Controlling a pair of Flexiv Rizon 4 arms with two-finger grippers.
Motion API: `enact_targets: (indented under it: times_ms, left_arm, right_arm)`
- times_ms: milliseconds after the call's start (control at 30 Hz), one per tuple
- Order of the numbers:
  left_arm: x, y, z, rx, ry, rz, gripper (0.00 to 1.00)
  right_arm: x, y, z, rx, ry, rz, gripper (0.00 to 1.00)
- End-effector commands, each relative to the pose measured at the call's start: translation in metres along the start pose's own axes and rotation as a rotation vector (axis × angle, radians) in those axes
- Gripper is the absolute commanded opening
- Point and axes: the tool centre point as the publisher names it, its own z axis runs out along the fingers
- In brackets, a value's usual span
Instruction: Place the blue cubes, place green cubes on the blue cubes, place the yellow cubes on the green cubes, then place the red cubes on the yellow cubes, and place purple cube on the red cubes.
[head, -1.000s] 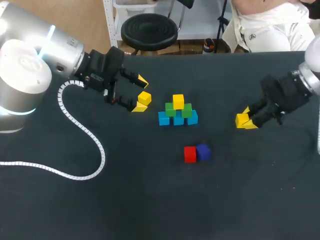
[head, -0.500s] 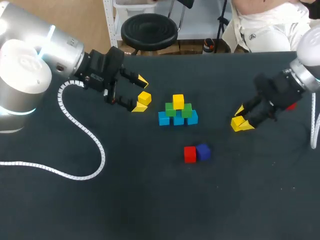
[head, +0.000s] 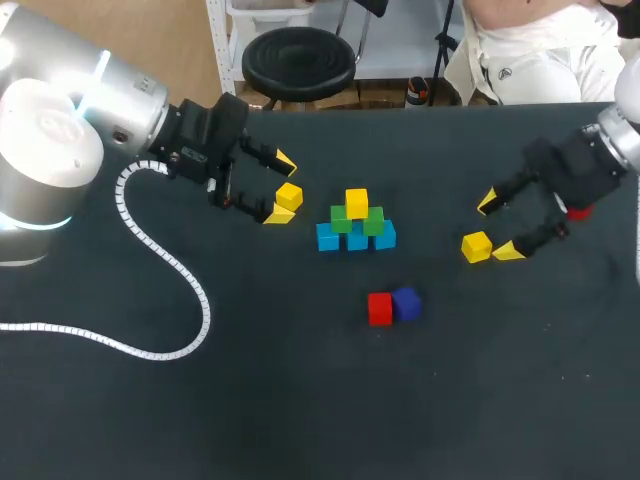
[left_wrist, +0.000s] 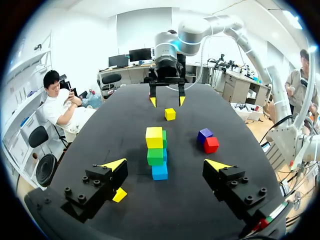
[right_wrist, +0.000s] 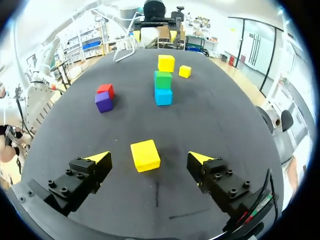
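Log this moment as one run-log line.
left hand open, yellow cube close by | right hand open, second yellow cube lying ahead | stack: blue, green, one yellow | red cube, purple cube side by side

Worktop (head: 300, 420): dark, matte, plain surface, fills most of head view. Far edge runs straight across; near and side edges out of frame. Few tiny pale specks on right half.

White ribbed hose (head: 203, 300): lies flat on worktop, left part. Starts at far left, bends down in wide S-curve, turns back, runs out at left border.

Right wrist view: same dark worktop (right_wrist: 215, 130), faint thin scratch lines on near part.

Left wrist view: worktop (left_wrist: 165, 210) smooth, even dark colour.
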Motion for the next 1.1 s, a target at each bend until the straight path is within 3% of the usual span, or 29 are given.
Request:
enact_targets:
  times_ms: [33, 333, 800, 833, 867, 967, 1033, 1100]
  left_arm:
    - [0.001, 0.000, 0.000, 0.000, -0.003, 0.003, 1.00]
    - [0.001, 0.000, 0.000, 0.000, -0.003, 0.003, 1.00]
    - [0.001, 0.000, 0.000, 0.000, -0.003, 0.003, 1.00]
    - [0.001, 0.000, 0.000, 0.000, -0.003, 0.003, 1.00]
    - [0.001, 0.000, 0.000, 0.000, -0.003, 0.003, 1.00]
    - [0.001, 0.000, 0.000, 0.000, -0.003, 0.003, 1.00]
    - [0.001, 0.000, 0.000, 0.000, -0.003, 0.003, 1.00]
    - [0.001, 0.000, 0.000, 0.000, -0.003, 0.003, 1.00]
  right_arm:
    - [-0.001, -0.008, 0.005, -0.042, -0.005, -0.028, 1.00]
    - [0.003, -0.013, 0.013, -0.113, 0.009, -0.087, 1.00]
    - [0.008, -0.008, 0.019, -0.129, -0.010, -0.077, 1.00]
    - [0.008, -0.007, 0.019, -0.129, -0.011, -0.078, 0.98]
    - [0.008, -0.007, 0.019, -0.128, -0.012, -0.079, 0.85]
    - [0.007, -0.005, 0.019, -0.125, -0.014, -0.081, 0.69]
    - [0.007, -0.004, 0.019, -0.124, -0.015, -0.082, 0.51]
    - [0.007, -0.004, 0.019, -0.125, -0.016, -0.082, 0.49]
